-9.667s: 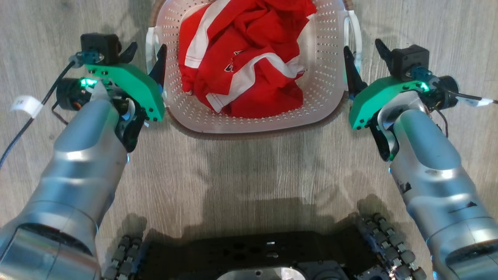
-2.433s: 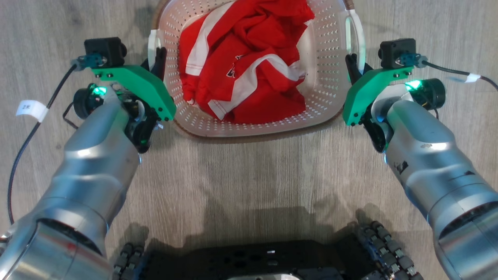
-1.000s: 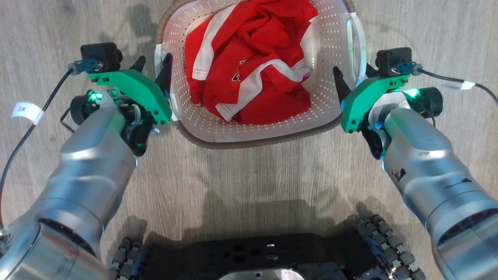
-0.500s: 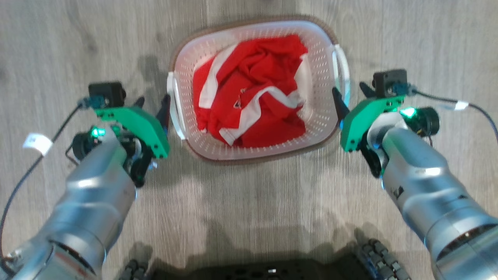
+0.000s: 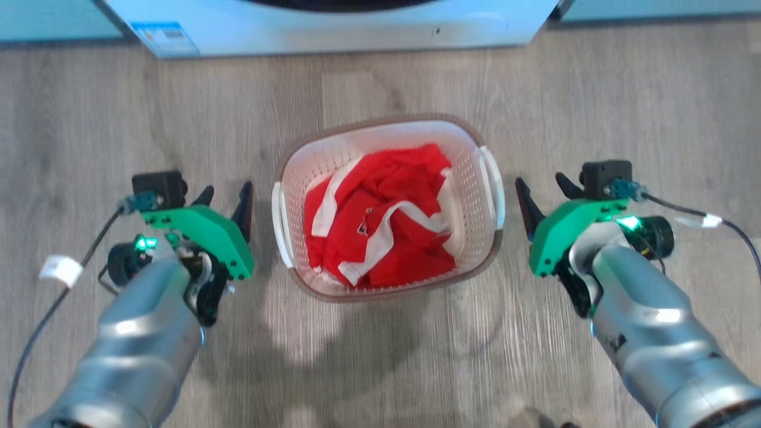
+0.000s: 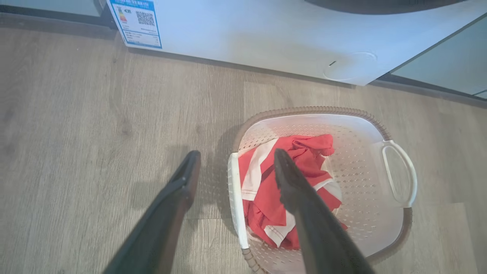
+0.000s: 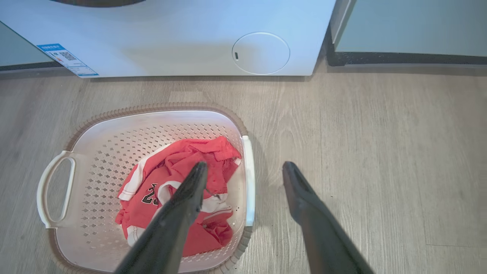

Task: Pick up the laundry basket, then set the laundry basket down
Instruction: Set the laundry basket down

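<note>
A: White plastic with a brown rim — where is the laundry basket (image 5: 342, 156)?
B: Upright on the wooden floor (image 5: 119, 119), in front of the washing machine (image 5: 333, 27), with a red-and-white garment (image 5: 380, 232) crumpled inside.
A: And the left pincer (image 5: 227, 193)?
B: Wide open and empty, just beside the basket's left handle (image 5: 278, 226), not touching it.
A: The right pincer (image 5: 539, 181)?
B: Likewise — fingers spread, holding nothing, just off the right handle (image 5: 494, 190).
</note>
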`<state>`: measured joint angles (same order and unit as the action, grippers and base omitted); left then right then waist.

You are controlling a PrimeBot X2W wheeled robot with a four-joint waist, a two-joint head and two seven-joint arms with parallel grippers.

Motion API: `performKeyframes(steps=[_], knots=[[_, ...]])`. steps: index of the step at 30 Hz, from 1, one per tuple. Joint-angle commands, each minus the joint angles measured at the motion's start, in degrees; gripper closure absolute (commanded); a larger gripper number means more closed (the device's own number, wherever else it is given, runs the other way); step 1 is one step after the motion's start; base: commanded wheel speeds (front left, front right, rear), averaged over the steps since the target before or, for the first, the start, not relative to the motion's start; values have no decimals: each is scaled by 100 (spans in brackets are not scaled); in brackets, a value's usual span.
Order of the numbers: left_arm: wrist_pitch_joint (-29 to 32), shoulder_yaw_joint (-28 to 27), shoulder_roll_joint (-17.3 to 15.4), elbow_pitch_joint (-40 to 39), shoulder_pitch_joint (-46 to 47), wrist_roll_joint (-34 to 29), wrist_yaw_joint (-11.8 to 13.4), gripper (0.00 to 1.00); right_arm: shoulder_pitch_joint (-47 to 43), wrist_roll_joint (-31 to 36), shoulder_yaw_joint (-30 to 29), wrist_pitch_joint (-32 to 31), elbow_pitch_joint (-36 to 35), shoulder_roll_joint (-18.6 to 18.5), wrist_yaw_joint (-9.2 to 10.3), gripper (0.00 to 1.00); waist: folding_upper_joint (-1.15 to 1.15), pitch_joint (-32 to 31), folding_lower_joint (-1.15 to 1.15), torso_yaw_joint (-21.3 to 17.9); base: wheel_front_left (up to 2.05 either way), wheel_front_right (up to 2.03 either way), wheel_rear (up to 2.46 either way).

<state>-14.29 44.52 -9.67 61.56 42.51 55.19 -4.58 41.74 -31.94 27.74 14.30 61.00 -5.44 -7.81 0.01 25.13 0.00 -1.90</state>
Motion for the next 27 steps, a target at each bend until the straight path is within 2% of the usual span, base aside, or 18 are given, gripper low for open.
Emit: performKeyframes(steps=[1,10,15,27], knots=[[-70,-219,-246,-143,-19,-97,47,0,-173,82,25,69,-142,4,32,0,-1,-244,0,-35,0,0,0],[-71,-1330,-343,-1577,-979,-1253,535,0,-779,656,-718,69,-941,13,32,0,-1,-881,0,-66,0,0,0],[-71,-1834,-352,-2382,-1496,-1798,712,0,-1134,1029,-1210,70,-1555,49,32,0,-1,-1181,0,-44,0,0,0],[-71,-2485,-389,-4097,-2443,-2640,1054,0,-1942,1742,-1913,70,-3079,163,32,0,-1,-1768,0,74,0,0,0]])
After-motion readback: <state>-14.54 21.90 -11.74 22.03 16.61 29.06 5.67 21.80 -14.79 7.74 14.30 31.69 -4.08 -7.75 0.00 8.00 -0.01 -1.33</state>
